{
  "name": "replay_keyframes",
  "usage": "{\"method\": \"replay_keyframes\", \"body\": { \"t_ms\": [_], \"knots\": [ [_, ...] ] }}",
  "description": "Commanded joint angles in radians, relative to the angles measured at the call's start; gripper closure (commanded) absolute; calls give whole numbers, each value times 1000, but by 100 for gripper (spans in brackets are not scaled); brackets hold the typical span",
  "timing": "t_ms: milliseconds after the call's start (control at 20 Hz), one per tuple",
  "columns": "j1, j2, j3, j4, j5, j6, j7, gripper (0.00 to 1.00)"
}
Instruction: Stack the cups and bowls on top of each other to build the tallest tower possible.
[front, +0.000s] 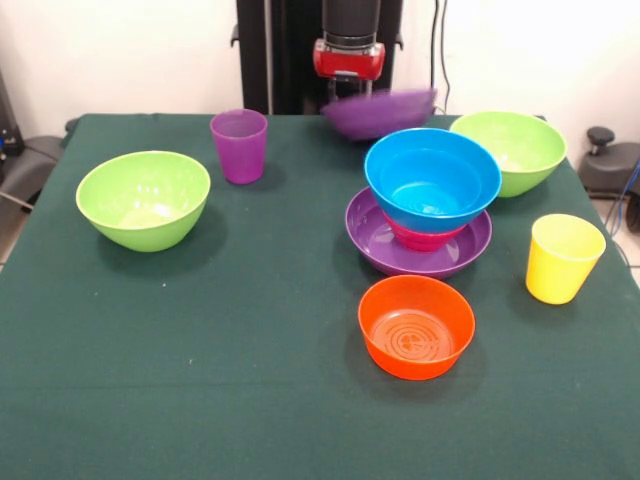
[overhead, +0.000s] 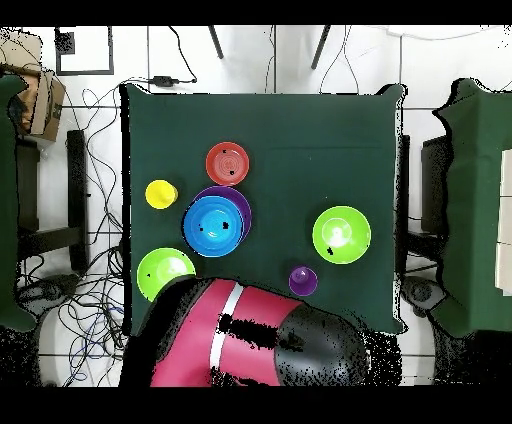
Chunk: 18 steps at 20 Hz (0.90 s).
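Green-clothed desk (front: 250, 400) against a white wall; cables and dark chairs around it in the overhead view.

Tower (front: 425, 215): wide purple base bowl (front: 372, 240), red-pink bowl (front: 420, 238) nested in it, large blue bowl (front: 432, 180) on top, leaning slightly. Right of the desk's middle in the front view.

Loose pieces:
- Lime green bowl (front: 143, 198), left side, well apart from the tower.
- Second lime green bowl (front: 510, 150), just behind and right of the tower.
- Orange bowl (front: 416, 326), just in front of the tower, apart from it.
- Purple cup (front: 239, 145), upright, far left-centre.
- Yellow cup (front: 564, 257), upright, right of the tower.
- Small translucent blue bowl: not made out in either view.

Pincer (front: 350, 95): red-bodied, hanging at the desk's far edge, with the second wide purple bowl (front: 380, 112) blurred and tilted directly under it, low at the cloth. Partly open at that bowl's rim (fingers hidden behind the bowl).

Step in hand, judged: setting the second purple bowl down behind the tower. Progress: three pieces piled, most still loose.

Next move calls for: letting the bowl come to rest level on the cloth behind the tower.
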Motion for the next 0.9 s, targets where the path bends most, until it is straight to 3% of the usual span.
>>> {"method": "replay_keyframes", "body": {
  "t_ms": [50,350,600,900],
  "knots": [
    [16,-2,74,-141,91,-26,145,100],
    [1,-166,114,-81,81,121,143,100],
    [-17,-376,183,-31,101,345,131,100],
    [-25,-549,246,-12,151,550,120,100]
  ]
}}
